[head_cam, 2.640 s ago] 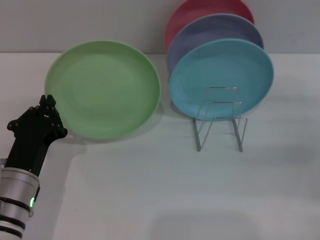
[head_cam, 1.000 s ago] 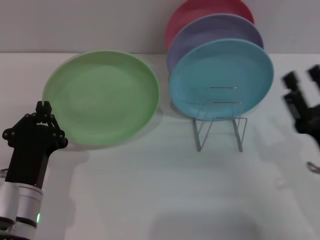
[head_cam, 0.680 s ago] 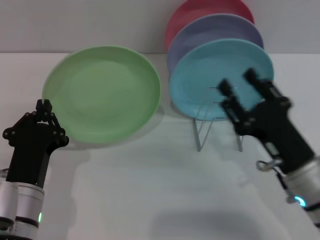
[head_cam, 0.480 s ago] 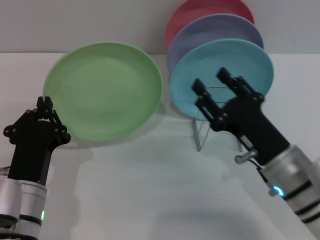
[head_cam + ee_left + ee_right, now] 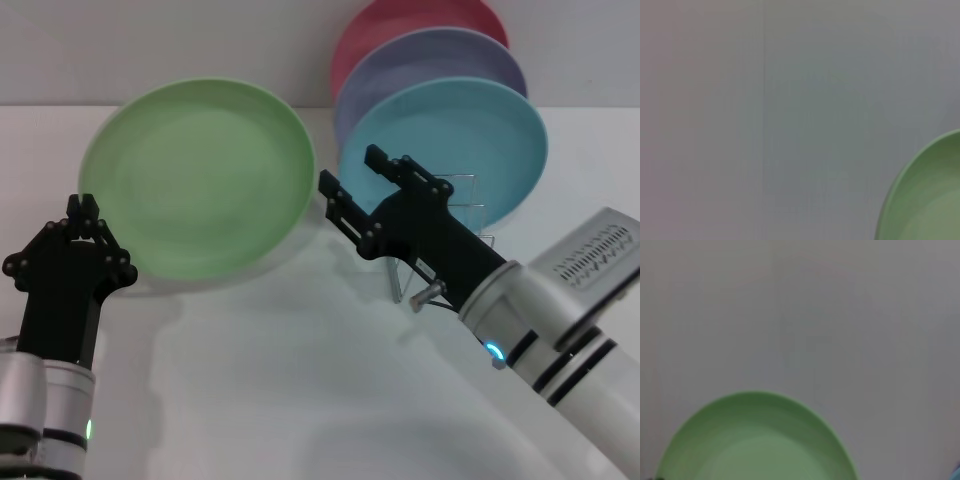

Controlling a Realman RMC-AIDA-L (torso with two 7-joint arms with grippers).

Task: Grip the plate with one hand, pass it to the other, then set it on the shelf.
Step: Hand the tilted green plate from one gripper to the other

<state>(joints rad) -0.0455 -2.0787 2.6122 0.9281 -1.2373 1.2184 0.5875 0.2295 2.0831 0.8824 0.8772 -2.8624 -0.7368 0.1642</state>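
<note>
The right gripper [image 5: 358,182], out of sight at first, has swung in from the right edge, crossed in front of the wire rack [image 5: 440,235] and the blue plate [image 5: 480,135], and now reaches with fingers spread toward the right rim of the green plate [image 5: 200,175]. That plate, pinched at its lower left rim by the left gripper [image 5: 82,210], has been raised off the table and tipped up, casting a shadow beneath it.

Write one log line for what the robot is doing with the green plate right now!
plate: lifted, tilted | left tool: shut on plate's near-left rim | right tool: open, at plate's right rim, not gripping | shelf: behind right arm, holds no green plate
</note>
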